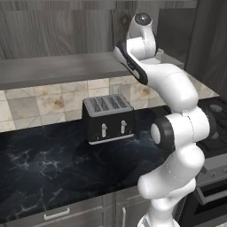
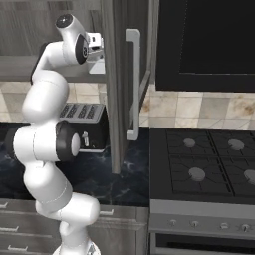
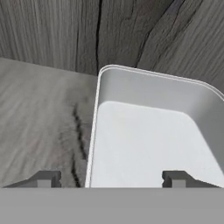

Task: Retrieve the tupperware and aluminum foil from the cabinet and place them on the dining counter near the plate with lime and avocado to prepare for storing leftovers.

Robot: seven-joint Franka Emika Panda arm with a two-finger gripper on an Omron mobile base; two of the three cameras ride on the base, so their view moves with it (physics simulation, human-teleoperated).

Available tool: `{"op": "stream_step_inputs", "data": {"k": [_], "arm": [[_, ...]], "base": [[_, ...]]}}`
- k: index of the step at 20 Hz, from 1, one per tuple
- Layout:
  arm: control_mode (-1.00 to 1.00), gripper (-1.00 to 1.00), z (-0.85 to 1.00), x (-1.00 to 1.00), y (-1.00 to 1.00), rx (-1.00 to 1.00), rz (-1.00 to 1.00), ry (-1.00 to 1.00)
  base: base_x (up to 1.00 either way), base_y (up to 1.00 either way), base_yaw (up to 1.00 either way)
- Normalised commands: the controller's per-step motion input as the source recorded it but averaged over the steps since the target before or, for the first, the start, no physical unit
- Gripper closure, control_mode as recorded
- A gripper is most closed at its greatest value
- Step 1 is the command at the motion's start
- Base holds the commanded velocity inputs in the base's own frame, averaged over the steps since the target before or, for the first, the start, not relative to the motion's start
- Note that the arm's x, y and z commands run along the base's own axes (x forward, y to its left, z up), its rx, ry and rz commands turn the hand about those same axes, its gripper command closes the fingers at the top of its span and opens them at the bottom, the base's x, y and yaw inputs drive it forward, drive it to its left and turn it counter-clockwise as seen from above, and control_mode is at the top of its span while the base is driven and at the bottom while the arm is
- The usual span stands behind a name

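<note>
The tupperware (image 3: 148, 140), a pale grey-white tub with a rimmed edge, stands on the cabinet's grey shelf board (image 3: 39, 122) against the wood-grain back wall. My gripper (image 3: 109, 178) is open right at the tub's near left side. One fingertip (image 3: 43, 178) is outside the tub's left wall and the other is over its inside. In the right base view a pale corner of the tupperware (image 2: 98, 64) shows under my raised hand at the shelf. The aluminum foil and the dining counter are out of view.
The cabinet door (image 2: 113, 99) stands open just right of my hand, its long handle (image 2: 133, 84) facing out. A black toaster (image 1: 108, 119) sits on the marble worktop (image 1: 48, 164) below the shelf. A stove (image 2: 209, 164) lies to the right.
</note>
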Motion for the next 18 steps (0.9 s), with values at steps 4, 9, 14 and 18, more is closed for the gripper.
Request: {"op": "stream_step_inputs", "data": {"k": [4,9,14,18], "arm": [[-1.0,1.0,-0.41,0.36,0.0,0.0,0.0,-0.03],[-1.0,1.0,-0.3,0.22,0.0,0.0,0.0,-0.03],[-1.0,1.0,-0.44,0.05,0.0,0.0,0.0,0.0],[-1.0,1.0,-0.68,0.0,0.0,0.0,-0.01,0.0]], "base": [[0.0,0.0,0.0],[0.0,0.0,0.0],[0.0,0.0,0.0],[0.0,0.0,0.0]]}}
